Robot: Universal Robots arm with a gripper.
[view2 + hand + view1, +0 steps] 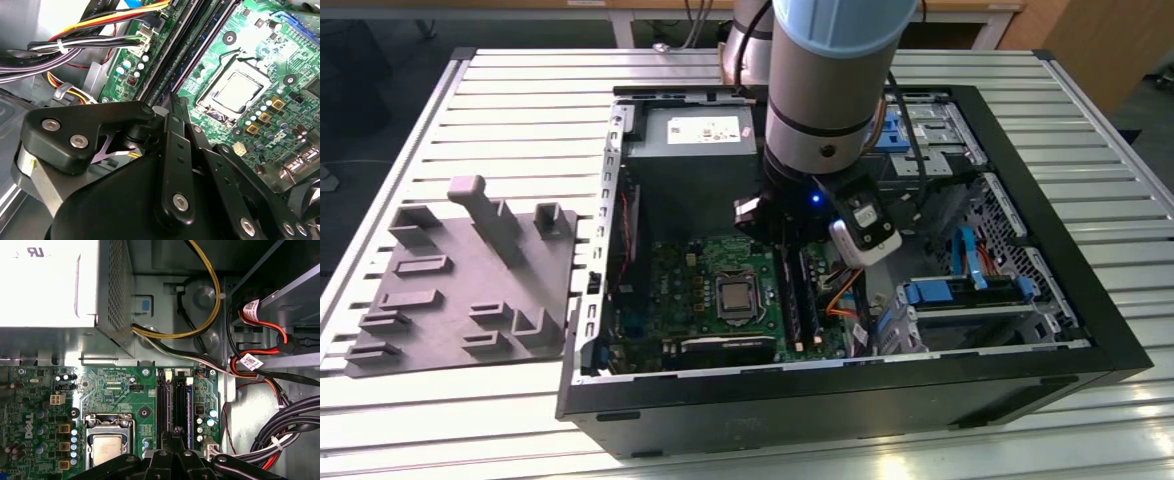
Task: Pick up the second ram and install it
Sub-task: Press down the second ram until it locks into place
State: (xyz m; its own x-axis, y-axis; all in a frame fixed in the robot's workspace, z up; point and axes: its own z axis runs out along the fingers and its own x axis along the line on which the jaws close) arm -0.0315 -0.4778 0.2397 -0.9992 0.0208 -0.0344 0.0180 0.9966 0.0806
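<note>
Two memory sticks sit slotted; my gripper point(176, 432), fingers pinched together above them, at the motherboard's point(687, 275) three o'clock, seems to be pressing one home.

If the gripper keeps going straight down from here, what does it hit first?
Likely the black RAM slots on the green motherboard: the gripper points right at them. Depth is unclear.
</note>
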